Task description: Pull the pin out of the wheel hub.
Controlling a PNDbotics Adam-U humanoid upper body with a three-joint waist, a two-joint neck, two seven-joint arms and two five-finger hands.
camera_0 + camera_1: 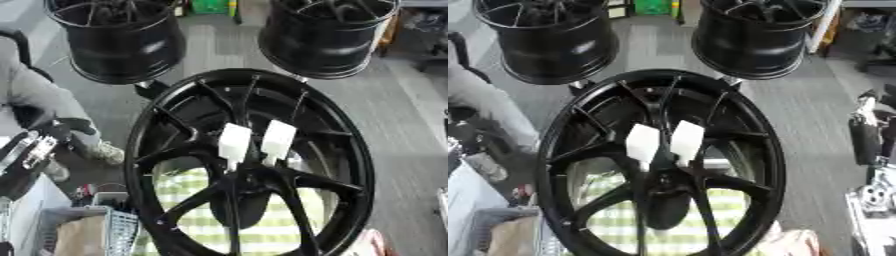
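Observation:
A large black spoked wheel hub (353,150) fills the middle of both views. Two white block-shaped pins stand side by side at its centre, the left pin (234,142) and the right pin (278,140). My left hand (30,153), black and silver, shows at the left edge of the left eye view, well away from the hub. My right hand (876,194) shows at the right edge of the right eye view, above its silver forearm, also apart from the rim. Neither hand touches a pin.
Two more black wheels stand at the back, one at upper left (118,42) and one at upper right (328,37). A green-and-white checked cloth (267,227) shows through the spokes. A grey basket (121,231) sits at lower left.

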